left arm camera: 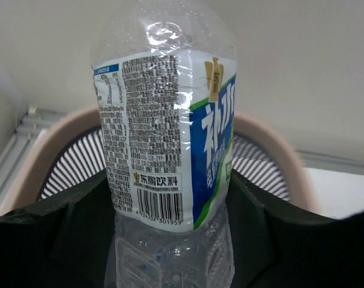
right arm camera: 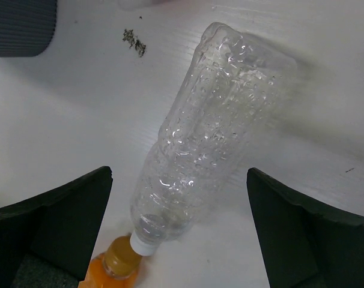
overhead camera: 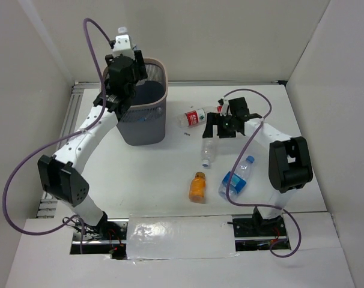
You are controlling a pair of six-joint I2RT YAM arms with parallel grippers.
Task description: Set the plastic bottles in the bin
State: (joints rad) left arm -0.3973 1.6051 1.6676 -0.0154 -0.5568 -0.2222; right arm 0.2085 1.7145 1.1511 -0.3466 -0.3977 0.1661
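My left gripper [overhead camera: 123, 54] is opening around the clear bottle with the blue-white label [left arm camera: 170, 138], above the far left rim of the bin [overhead camera: 161, 67]; its white cap [overhead camera: 122, 30] sticks out. The bin's pale pink rim [left arm camera: 263, 132] shows behind the bottle. My right gripper [overhead camera: 218, 131] is open, jaws wide, above the clear unlabelled bottle [right arm camera: 212, 132], which lies on the table [overhead camera: 208, 153]. The small orange bottle [overhead camera: 197, 187] lies beyond its cap, also in the right wrist view [right arm camera: 113, 267]. The red-labelled bottle [overhead camera: 197, 117] lies beside the bin. The blue-labelled bottle [overhead camera: 237, 178] lies near the right arm.
White walls enclose the table on the left, back and right. A dark corner of the bin's mesh wall [right arm camera: 20, 27] shows at the top left of the right wrist view. A small dark speck [right arm camera: 134, 41] lies on the table near the clear bottle.
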